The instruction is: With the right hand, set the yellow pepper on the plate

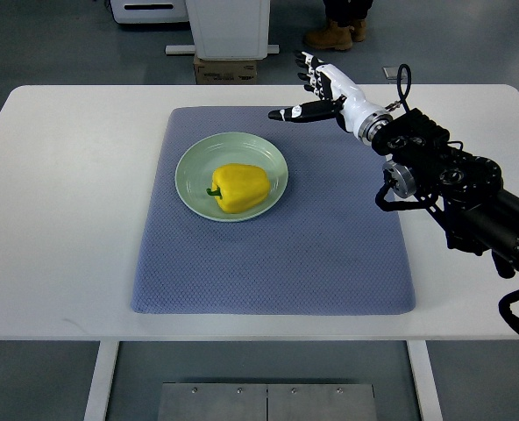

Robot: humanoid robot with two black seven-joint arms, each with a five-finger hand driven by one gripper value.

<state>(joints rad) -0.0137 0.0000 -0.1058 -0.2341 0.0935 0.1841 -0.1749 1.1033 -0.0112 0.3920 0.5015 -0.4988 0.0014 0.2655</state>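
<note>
A white table (67,219) fills most of the top view, its rounded far corners visible and its near edge running across the lower part of the picture. A blue-grey textured mat (277,254) lies across the middle of the tabletop, slightly skewed, with its near edge close to the table's front edge.

On the mat, toward its ten o'clock portion, sits a pale green plate (189,171). The yellow pepper (239,187) lies on its side on the plate, green stem pointing toward nine o'clock, filling the plate's centre and nearer half.

The right hand (316,88) hovers at about one o'clock from the plate, over the mat's far edge and well apart from the pepper. Its fingers (309,68) are spread and relaxed, holding nothing, with the thumb (295,113) stretched toward nine o'clock. The white wrist joins a black jointed arm (452,189) with looping cables that comes in from the right edge at about four o'clock.

Beyond the table, at twelve o'clock, the grey floor (49,44) carries a white pedestal (231,26) with a cardboard box (225,70) at its foot, plus part of a white unit at eleven o'clock. A person's brown boots (334,35) stand at the top edge. Below the table's front edge, white legs (102,377) and a grey metal plate (266,402) show.
</note>
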